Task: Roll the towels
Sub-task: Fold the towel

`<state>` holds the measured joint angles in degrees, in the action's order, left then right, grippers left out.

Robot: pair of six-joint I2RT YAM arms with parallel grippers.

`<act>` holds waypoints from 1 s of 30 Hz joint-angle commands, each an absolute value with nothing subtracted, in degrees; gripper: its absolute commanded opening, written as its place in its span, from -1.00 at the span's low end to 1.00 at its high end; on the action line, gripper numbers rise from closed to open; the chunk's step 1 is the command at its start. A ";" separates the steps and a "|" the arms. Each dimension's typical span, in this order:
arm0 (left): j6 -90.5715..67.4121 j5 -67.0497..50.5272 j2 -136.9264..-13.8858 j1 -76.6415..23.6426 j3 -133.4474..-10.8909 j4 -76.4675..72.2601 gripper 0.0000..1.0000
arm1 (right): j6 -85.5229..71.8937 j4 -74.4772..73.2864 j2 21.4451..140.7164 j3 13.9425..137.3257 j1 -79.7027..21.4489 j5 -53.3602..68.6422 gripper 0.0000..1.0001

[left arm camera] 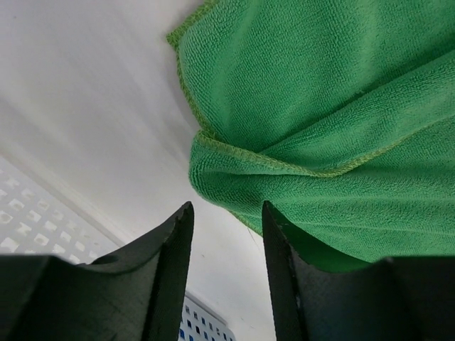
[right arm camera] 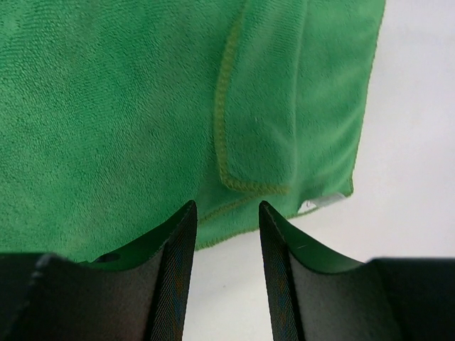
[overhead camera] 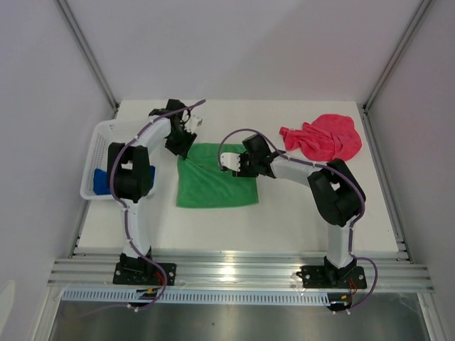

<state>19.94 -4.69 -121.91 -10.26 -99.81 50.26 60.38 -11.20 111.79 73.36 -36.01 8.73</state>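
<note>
Your left hand (left arm camera: 227,207) is open, empty, with the green towel (left arm camera: 334,106) just ahead of it. Your right hand (right arm camera: 226,206), also open, hovers over its hem.

No writing, label or number is legible anywhere here.

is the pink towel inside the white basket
No, the pink towel lies crumpled on the table at the far right, while the basket sits at the left edge.

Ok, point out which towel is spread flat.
The green towel, laid flat mid-table; the pink towel is crumpled at the far right, and the blue towel sits in the white basket.
</note>
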 commanded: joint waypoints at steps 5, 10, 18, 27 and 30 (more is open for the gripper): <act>19.33 -6.41 -123.75 -10.55 -103.45 50.27 -0.14 | 64.95 -9.67 114.61 75.93 -36.56 10.54 -0.12; 19.42 -6.59 -124.01 -10.63 -103.80 50.36 -0.14 | 65.13 -9.23 116.98 78.04 -37.26 9.23 -0.16; 19.51 -6.68 -123.93 -10.63 -103.80 50.36 -0.48 | 66.97 -11.33 113.82 78.13 -37.00 7.38 -0.21; 19.25 -6.50 -123.66 -10.63 -103.45 50.01 -0.99 | 68.38 -14.33 112.05 79.54 -35.60 11.50 -0.19; 19.25 -6.24 -123.66 -10.63 -103.53 49.83 -0.99 | 68.29 -15.55 114.68 81.91 -35.94 12.04 -0.19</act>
<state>19.70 -5.37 -123.87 -10.37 -101.38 50.30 67.16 -14.28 113.95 78.15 -35.75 9.76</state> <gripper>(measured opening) 0.009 0.403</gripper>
